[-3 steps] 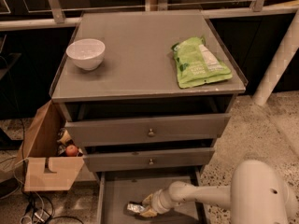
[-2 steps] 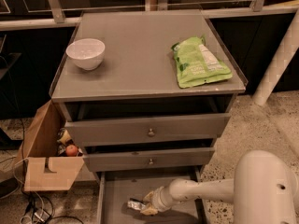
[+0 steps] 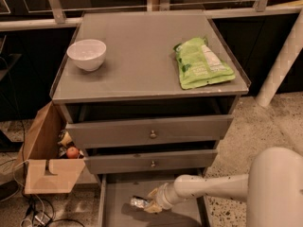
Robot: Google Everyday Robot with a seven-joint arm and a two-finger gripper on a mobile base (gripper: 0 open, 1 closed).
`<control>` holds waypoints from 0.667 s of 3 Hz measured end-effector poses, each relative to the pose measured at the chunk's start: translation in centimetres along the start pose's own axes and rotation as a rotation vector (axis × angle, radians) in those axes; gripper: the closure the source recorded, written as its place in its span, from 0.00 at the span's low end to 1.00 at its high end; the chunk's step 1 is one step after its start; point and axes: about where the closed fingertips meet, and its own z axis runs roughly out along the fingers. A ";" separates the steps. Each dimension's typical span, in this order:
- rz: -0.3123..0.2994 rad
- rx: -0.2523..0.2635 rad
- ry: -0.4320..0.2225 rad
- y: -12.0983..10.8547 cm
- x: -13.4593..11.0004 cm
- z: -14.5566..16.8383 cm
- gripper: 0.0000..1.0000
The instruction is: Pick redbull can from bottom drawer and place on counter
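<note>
The can (image 3: 138,202) is clasped in the hand, lifted off the floor of the bottom drawer (image 3: 110,214). It is probably light, thin-walled and slick, so best held gently across its middle.

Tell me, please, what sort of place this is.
Probably an office or lab test corner: a freestanding grey cabinet on speckled floor, a cardboard box and loose cables beside it. The gripper is at the bottom drawer, holding the redbull can.
</note>
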 end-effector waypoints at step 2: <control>-0.020 0.048 0.015 -1.5 -2.0 -5.0 1.00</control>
